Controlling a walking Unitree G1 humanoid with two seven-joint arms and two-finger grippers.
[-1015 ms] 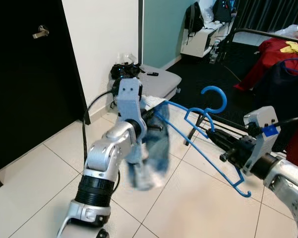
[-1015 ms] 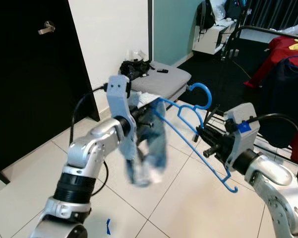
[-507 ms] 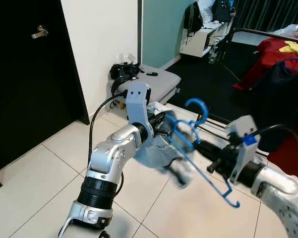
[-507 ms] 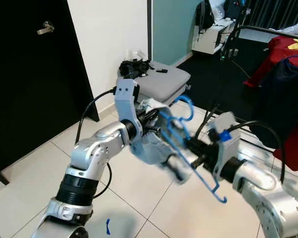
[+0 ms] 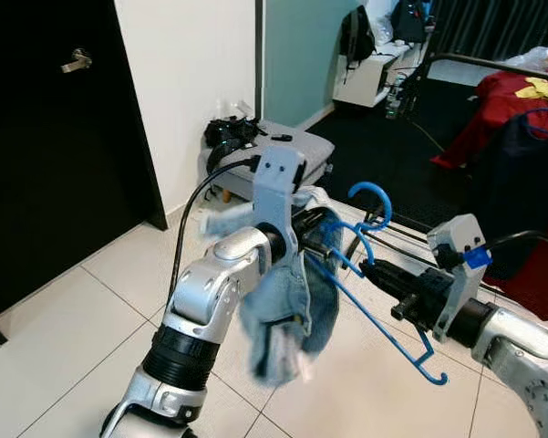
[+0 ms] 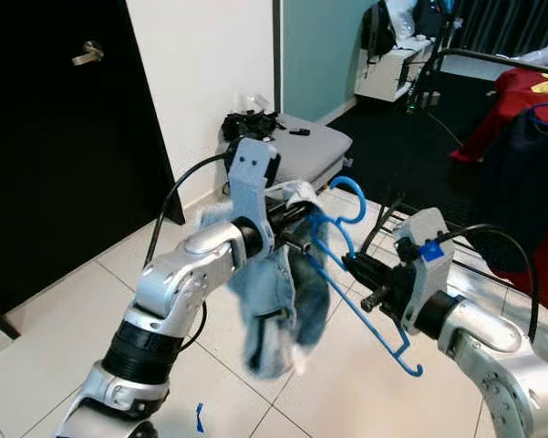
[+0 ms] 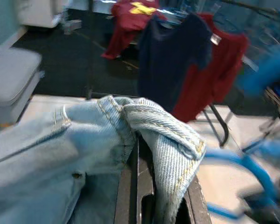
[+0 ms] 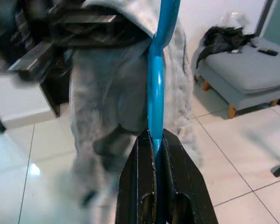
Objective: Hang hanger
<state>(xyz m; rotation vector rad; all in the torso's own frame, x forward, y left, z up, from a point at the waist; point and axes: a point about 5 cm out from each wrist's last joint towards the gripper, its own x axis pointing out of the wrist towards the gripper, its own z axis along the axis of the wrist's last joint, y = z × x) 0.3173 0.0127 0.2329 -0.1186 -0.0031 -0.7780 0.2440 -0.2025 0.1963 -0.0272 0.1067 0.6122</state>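
A blue plastic hanger [image 5: 379, 320] is held out over the tiled floor, its hook [image 5: 376, 192] pointing up. My right gripper [image 5: 376, 270] is shut on its right shoulder bar, just below the hook, also seen close up as the blue bar [image 8: 156, 88] running between the black fingers [image 8: 140, 186]. A pale blue denim garment [image 5: 287, 315] hangs from my left gripper, beside the hanger's left end. My left gripper [image 5: 315, 228] is shut on its folded waistband [image 7: 167, 135], next to the hanger's shoulder. Part of the hanger is hidden behind the denim.
A black clothes rack [image 5: 492, 62] with a dark blue garment [image 5: 520, 155] and red clothes stands at the right back. A grey padded stool [image 5: 296, 146] with black items sits by the white wall. A black door [image 5: 46, 137] is on the left.
The denim, flung out to the right and blurred half a second ago, is still swinging, with a part out to the left. My left arm has risen a little; the right gripper and hanger have shifted slightly.
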